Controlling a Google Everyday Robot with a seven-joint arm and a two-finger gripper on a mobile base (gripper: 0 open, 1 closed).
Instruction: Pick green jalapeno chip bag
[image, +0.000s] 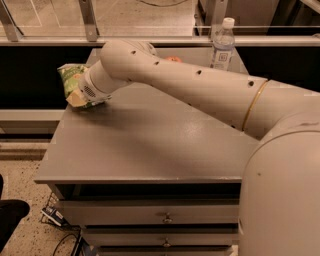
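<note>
The green jalapeno chip bag (69, 79) is a crinkly green bag at the far left edge of the grey table (150, 145). My white arm reaches across the table from the right. My gripper (81, 98) is at the end of the wrist, right against the lower right side of the bag. The wrist hides most of the gripper and part of the bag. I cannot tell whether the bag rests on the table or is held just above it.
A clear water bottle (221, 45) stands at the table's back right. A small orange object (173, 59) shows just behind the arm. A metal railing (90, 20) runs behind the table. Drawers (165, 217) are below its front edge.
</note>
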